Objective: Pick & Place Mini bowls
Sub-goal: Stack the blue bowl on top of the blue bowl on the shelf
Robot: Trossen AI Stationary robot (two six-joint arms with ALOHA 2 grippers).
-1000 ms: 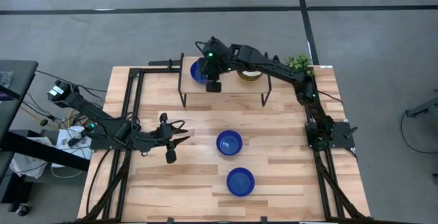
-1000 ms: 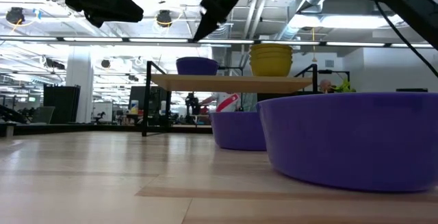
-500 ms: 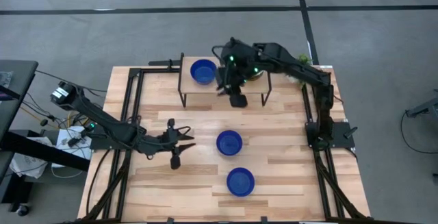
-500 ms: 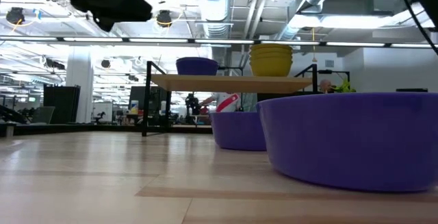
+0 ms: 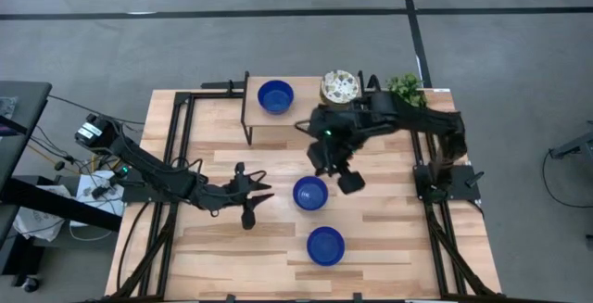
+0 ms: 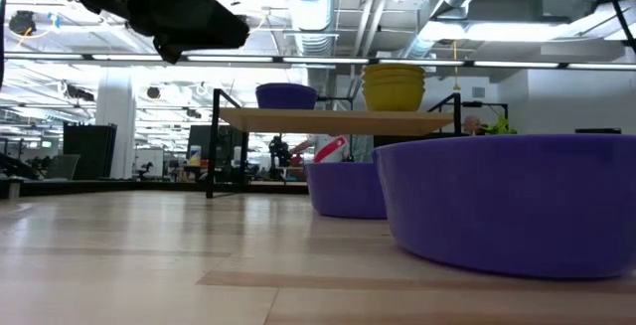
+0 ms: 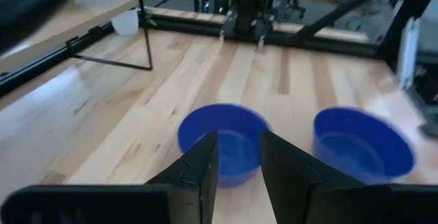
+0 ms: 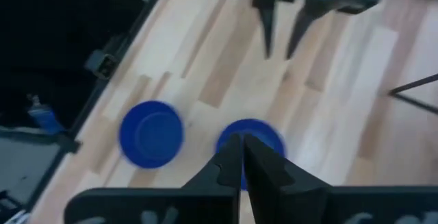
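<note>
One blue mini bowl [image 5: 275, 96] and a stack of patterned mini bowls [image 5: 339, 87] stand on a raised wooden shelf [image 5: 306, 118] at the table's far side. Two more blue bowls rest on the tabletop, one at mid-table [image 5: 310, 193] and one nearer the front edge [image 5: 325, 246]. My left gripper [image 5: 257, 192] is open, well above the table just left of the mid-table bowl [image 7: 222, 138], with its fingers pointing at it. My right gripper [image 5: 324, 166] is shut and hangs above that bowl's [image 8: 252, 138] far right side, holding nothing.
A small green plant [image 5: 405, 85] stands at the shelf's right end. Black frame rails [image 5: 176, 145] run along the table's left and right sides. In the low view the nearest blue bowl [image 6: 507, 201] fills the right foreground, with bare wood [image 6: 149, 255] to its left.
My right gripper has left the shelf's blue bowl and swung toward the table's near edge, ending above the mid-table blue bowl. The shelf bowl has stayed in place. My left gripper has crept toward the table's right, closer to the mid-table bowl.
</note>
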